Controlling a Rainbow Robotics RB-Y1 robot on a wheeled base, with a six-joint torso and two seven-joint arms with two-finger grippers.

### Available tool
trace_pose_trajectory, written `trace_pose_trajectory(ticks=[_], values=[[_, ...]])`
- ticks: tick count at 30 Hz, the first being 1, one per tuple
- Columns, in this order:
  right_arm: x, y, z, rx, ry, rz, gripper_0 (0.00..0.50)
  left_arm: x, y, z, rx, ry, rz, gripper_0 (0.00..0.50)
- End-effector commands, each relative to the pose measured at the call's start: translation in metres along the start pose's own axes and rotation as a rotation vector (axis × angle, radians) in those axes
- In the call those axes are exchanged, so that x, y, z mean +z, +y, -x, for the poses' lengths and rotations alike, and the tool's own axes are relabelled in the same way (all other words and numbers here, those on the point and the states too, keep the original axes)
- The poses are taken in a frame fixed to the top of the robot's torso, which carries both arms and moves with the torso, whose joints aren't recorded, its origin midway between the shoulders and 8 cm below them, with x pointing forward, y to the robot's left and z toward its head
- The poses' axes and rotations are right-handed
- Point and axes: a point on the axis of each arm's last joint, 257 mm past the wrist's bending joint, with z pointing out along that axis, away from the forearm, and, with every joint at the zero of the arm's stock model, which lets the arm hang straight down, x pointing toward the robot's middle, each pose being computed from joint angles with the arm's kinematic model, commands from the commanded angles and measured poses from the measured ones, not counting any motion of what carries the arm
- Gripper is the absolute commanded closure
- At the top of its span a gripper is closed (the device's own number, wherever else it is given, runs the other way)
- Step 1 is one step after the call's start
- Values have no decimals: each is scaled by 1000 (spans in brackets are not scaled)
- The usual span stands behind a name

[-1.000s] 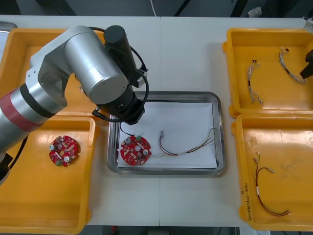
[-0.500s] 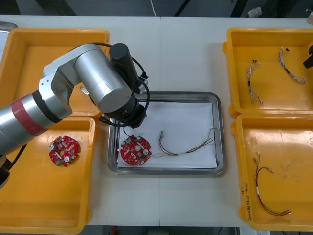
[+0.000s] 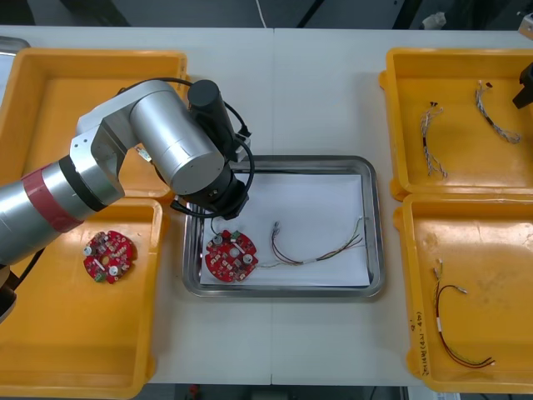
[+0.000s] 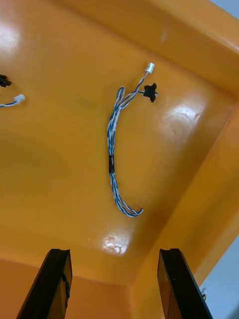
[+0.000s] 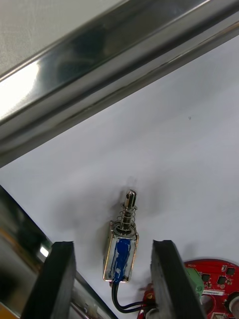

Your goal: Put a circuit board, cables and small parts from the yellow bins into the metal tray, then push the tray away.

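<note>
At the left side of the metal tray, the left gripper hangs released over a small metal part lying beside the red circuit board. Over the far right yellow bin, the right gripper is spread wide above a blue and white cable. Next, I think, it must drop and clench that cable.

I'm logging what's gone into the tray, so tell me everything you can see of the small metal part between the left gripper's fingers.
The small metal part is a shiny metal frame around a blue-wrapped core, with a pin carrying a coil spring at one end and black leads at the other, running toward the red circuit board. It lies flat on the metal tray's white inside, between the open left gripper's fingers, which stand clear of it.
</note>
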Motion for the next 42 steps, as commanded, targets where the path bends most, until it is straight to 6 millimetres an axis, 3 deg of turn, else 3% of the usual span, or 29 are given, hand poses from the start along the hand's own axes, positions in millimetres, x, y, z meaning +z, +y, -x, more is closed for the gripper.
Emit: trace_pose_trajectory(ticks=[1,8,19,24,32,42], values=[[-24,-14,30,-8,-66,-34,0,-14,-12,25,-84,-54,-4,0],[-7,-13,26,46,-83,-12,0,-20,-8,30,-99,-61,-1,0],[23,4,30,146,-150,47,0,-73,11,44,-135,-61,15,0],[30,9,32,162,-167,54,0,-86,27,47,-167,-61,24,0],[47,13,34,181,-197,43,0,-112,70,48,-180,-49,45,0],[68,11,29,208,-242,28,0,-122,127,54,-173,-23,63,0]])
